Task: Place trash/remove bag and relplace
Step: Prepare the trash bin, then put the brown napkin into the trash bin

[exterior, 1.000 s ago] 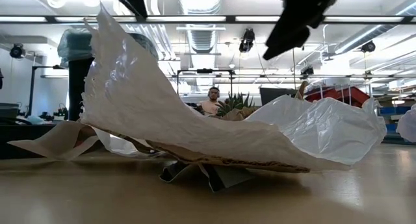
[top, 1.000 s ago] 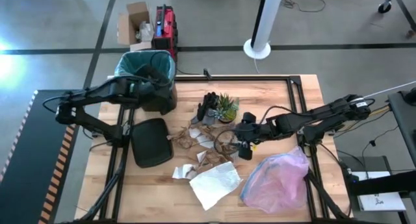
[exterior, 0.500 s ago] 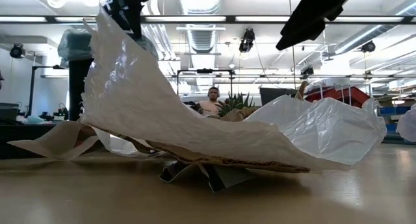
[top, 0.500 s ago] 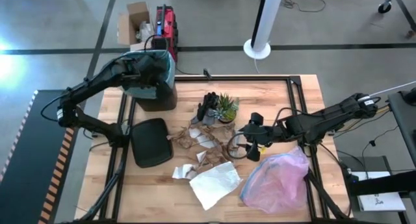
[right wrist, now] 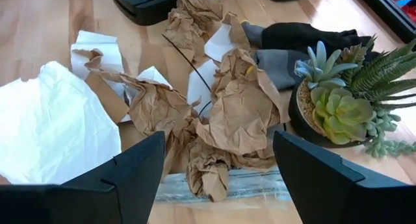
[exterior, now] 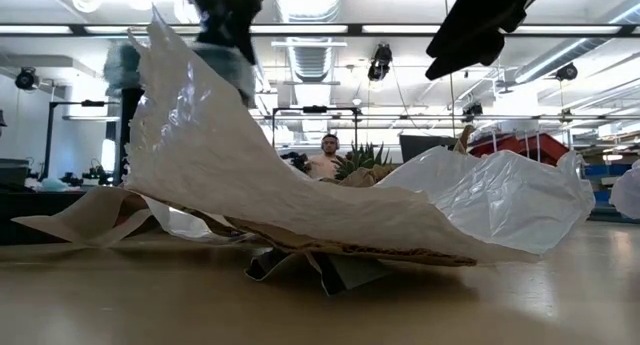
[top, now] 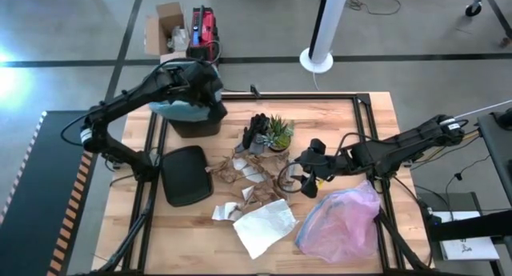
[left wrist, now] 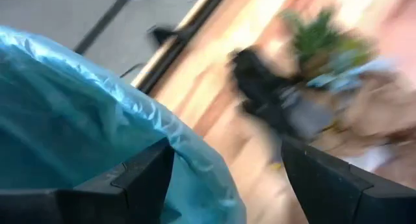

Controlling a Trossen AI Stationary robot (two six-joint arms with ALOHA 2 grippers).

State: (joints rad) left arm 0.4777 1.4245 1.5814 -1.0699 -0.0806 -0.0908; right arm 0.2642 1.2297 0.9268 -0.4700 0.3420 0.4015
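Observation:
The light blue-teal bag (top: 166, 108) lines the dark bin (top: 196, 126) at the table's far left corner. My left gripper (top: 214, 108) is open at the bin's right rim. In the left wrist view (left wrist: 227, 146) one finger stands over the bag (left wrist: 78, 120) and the other outside it. The trash, crumpled brown paper (right wrist: 240, 113) and white sheets (top: 264, 226), lies mid-table. My right gripper (top: 308, 182) is open and hovers just right of the brown paper, holding nothing (right wrist: 220, 138). My left gripper stands astride the bag's rim (left wrist: 195, 165) with its fingers apart. I cannot tell whether a finger touches the plastic.
A pinkish-lilac bag (top: 340, 220) lies near the right arm. A small potted plant (top: 278, 132) and a black glove (top: 256, 132) sit beyond the litter. A black lid (top: 186, 174) lies left of it. A large white sheet (exterior: 230, 175) fills the low view.
My left gripper has come down a little and swung toward the table's right, to the bin's right rim. My right gripper rose a little and drew slightly toward the right edge, then held still, open throughout.

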